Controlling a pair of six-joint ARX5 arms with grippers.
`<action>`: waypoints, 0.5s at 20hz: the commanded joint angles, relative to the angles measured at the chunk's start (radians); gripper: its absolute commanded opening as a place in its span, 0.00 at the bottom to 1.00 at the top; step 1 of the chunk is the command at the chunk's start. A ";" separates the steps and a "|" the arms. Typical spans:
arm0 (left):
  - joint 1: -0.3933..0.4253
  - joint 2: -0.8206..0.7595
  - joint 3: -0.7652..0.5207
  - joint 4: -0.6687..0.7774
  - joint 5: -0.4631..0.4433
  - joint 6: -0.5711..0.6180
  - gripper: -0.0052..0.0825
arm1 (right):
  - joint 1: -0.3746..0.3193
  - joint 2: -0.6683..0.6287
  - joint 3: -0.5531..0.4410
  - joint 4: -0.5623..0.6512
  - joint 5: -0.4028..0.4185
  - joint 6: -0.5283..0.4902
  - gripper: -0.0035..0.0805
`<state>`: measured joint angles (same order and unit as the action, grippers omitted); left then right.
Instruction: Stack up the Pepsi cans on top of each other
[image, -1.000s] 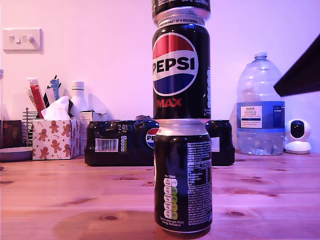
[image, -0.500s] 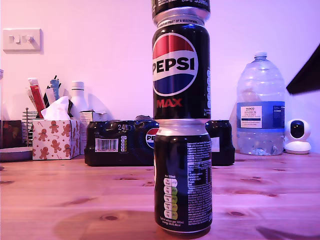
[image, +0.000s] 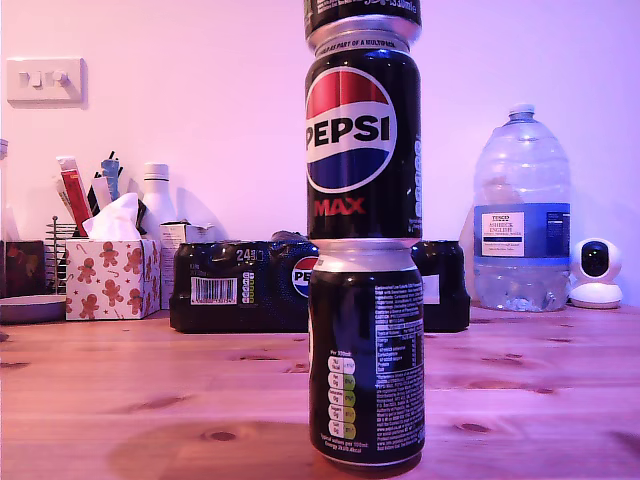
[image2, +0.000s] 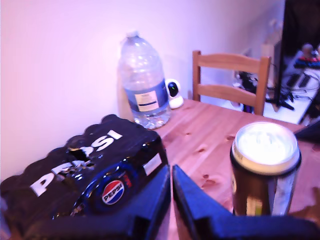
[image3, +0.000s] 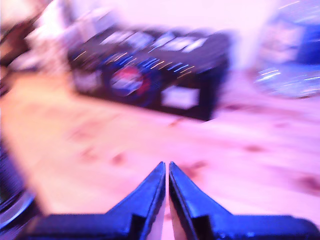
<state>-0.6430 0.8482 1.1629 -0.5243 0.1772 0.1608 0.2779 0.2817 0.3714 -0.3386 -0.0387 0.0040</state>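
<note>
three black pepsi max cans with silver rims stand in one upright column on the knotty wooden table (image: 120, 400), close to the exterior camera and a little to the exterior view's right of centre. the bottom can (image: 366, 355) sits on the wood with its white nutrition text facing out. the middle can (image: 362, 140) rests square on its lid, red-white-blue globe logo to the front. the top can (image: 362, 14) sits on that one, only its lowest band showing before the frame cuts it off.

behind the column, the wide black shrink-wrapped multipack with a barcode (image: 235, 285) lies against the wall. further toward the exterior view's right stands the big clear water bottle with a blue label (image: 521, 235), and beside it a small white round camera (image: 596, 272). toward the exterior view's left, a white tissue box printed with gingerbread figures (image: 110, 277).

my first gripper (image2: 171, 172) has its dark blue jaws pressed almost together with nothing between them; a silver can lid (image2: 266, 145) shows close alongside, not touching, with the multipack just ahead and a wooden chair (image2: 230, 80) at the table's far edge.

my second gripper (image3: 166, 170) is the same, jaws nearly meeting and holding nothing, over bare wood. that view is badly blurred.
</note>
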 joint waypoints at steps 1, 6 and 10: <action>0.020 -0.012 -0.079 0.041 0.001 -0.028 0.04 | -0.031 -0.024 0.004 -0.006 -0.002 0.031 0.03; 0.062 -0.108 -0.322 0.237 -0.001 -0.089 0.04 | -0.074 -0.075 0.003 -0.008 0.027 0.040 0.03; 0.125 -0.171 -0.454 0.334 -0.002 -0.108 0.04 | -0.090 -0.093 0.003 -0.014 0.023 0.004 0.03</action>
<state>-0.5308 0.6933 0.7288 -0.2153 0.1749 0.0605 0.1955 0.1875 0.3714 -0.3542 -0.0154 0.0235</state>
